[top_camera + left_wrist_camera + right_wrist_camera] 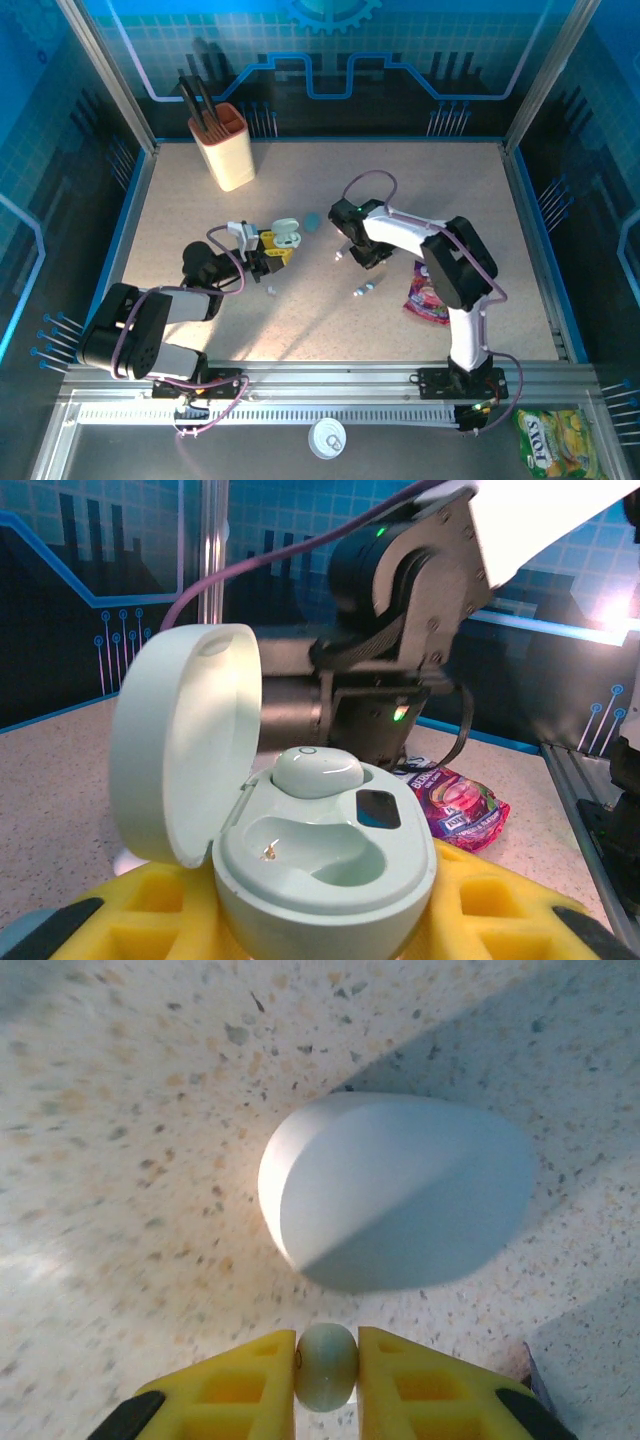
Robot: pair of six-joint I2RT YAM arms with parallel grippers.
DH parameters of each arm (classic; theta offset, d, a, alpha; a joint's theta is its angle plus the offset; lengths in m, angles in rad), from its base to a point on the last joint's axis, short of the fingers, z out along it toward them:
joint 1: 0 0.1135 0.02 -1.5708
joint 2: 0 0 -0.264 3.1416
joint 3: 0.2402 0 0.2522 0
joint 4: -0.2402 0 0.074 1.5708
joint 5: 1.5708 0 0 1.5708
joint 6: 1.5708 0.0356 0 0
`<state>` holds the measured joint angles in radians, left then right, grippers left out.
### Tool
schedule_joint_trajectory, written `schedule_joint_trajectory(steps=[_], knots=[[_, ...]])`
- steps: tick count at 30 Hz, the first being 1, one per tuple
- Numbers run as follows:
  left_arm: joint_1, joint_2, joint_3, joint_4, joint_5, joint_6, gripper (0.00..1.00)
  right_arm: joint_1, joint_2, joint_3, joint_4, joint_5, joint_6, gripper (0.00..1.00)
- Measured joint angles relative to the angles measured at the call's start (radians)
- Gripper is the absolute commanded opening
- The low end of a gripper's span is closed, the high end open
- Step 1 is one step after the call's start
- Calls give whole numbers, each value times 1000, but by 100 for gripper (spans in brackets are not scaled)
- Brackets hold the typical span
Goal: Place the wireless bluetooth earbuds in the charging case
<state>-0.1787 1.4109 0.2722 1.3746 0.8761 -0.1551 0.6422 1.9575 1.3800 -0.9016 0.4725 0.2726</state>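
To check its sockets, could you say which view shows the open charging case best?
Left wrist view: the charging case is close up, lid open, one earbud seated, the other socket empty. The top view shows it small at the left gripper.

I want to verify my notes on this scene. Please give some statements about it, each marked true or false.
The left claw holds the charging case with its lid open. True.
Both slots of the case are filled. False: one seated earbud is in the far slot; the near slot is empty.
The right claw pinches a pale earbud. True.
The pink packet lies inside the case. False: the pink packet lies on the table.
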Motion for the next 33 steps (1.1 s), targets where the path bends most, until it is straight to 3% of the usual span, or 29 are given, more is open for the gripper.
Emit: schedule_joint_trajectory(steps=[8, 15, 22, 33], knots=[[-56, 24, 0, 0, -104, 50, 23, -2, -341, -89, 105, -217, 26, 20], [-162, 79, 47, 0, -206, 134, 22, -11, -538, -114, 285, -587, 55, 18], [-214, 129, 98, -1, -260, 184, 23, 11, -558, -93, 398, -797, 83, 18], [-231, 139, 119, 0, -286, 190, 23, 73, -427, 13, 462, -844, 87, 18]])
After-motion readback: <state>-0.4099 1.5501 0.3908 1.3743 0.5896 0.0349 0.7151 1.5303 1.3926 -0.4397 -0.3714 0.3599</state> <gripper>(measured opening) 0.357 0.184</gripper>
